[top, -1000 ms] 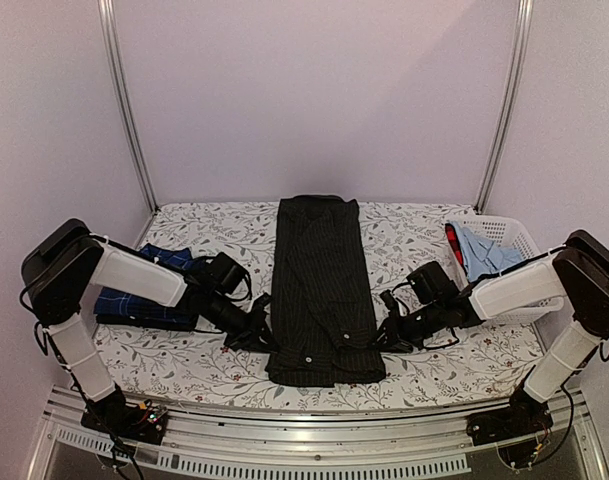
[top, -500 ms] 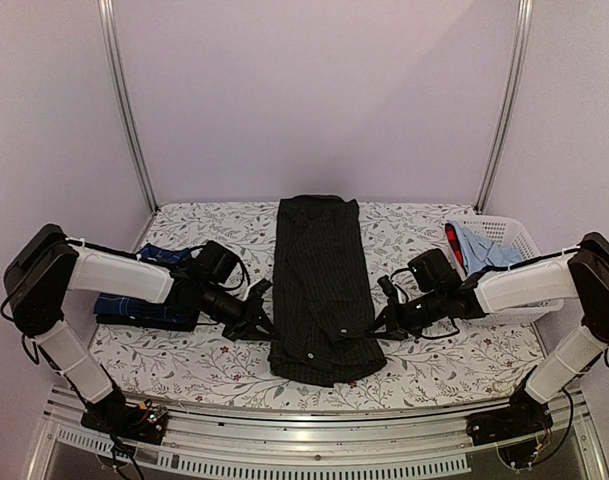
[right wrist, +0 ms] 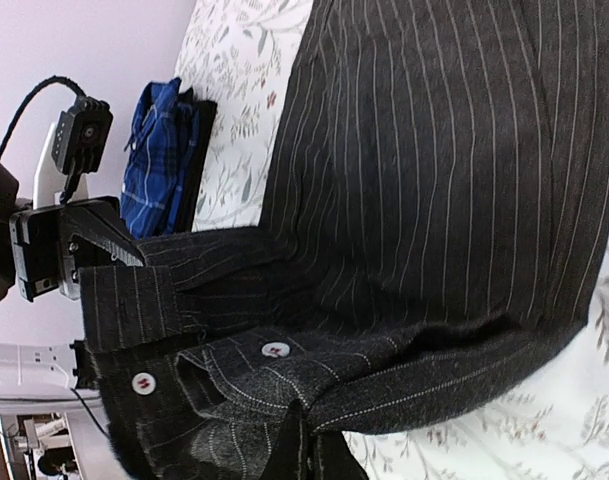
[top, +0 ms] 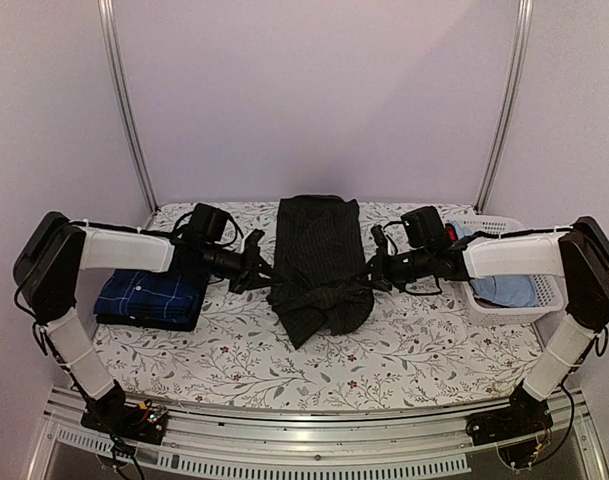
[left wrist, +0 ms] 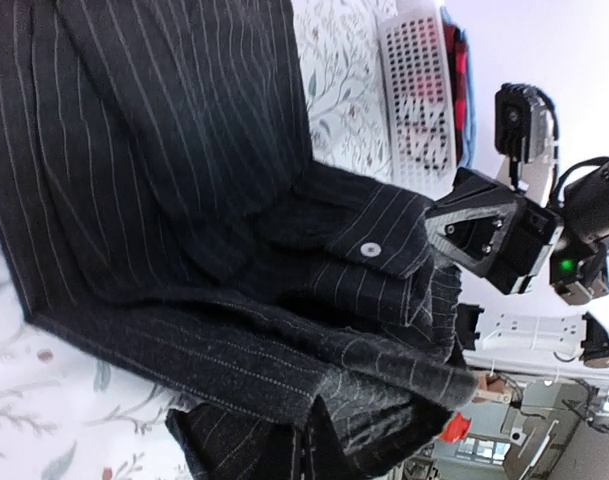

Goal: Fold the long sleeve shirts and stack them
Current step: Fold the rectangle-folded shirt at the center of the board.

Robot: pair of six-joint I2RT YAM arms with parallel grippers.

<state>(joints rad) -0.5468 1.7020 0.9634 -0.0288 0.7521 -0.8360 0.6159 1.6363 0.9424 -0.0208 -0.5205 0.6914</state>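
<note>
The black pinstriped long sleeve shirt [top: 319, 240] lies lengthwise at the table's middle. Its near end is raised and bunched between both grippers, with a corner hanging down in front. My left gripper [top: 262, 272] is shut on the shirt's left edge and my right gripper [top: 374, 268] on its right edge. In the left wrist view my own fingertips pinch the striped cloth [left wrist: 184, 150]. The right wrist view shows the cloth [right wrist: 444, 150] pinched at the bottom, with two buttons showing. The navy checked shirt [top: 149, 295] lies folded at the left.
A white basket [top: 489, 222] stands at the right under my right arm, holding a light blue cloth [top: 504, 288] and something red. The floral table cover [top: 234, 355] spans the table. Metal posts rise at both back corners.
Both grippers closed on the black shirt's near end, lifted it and carried it toward the far side. The shirt now looks shorter and doubled over. Both arms stretched farther out.
</note>
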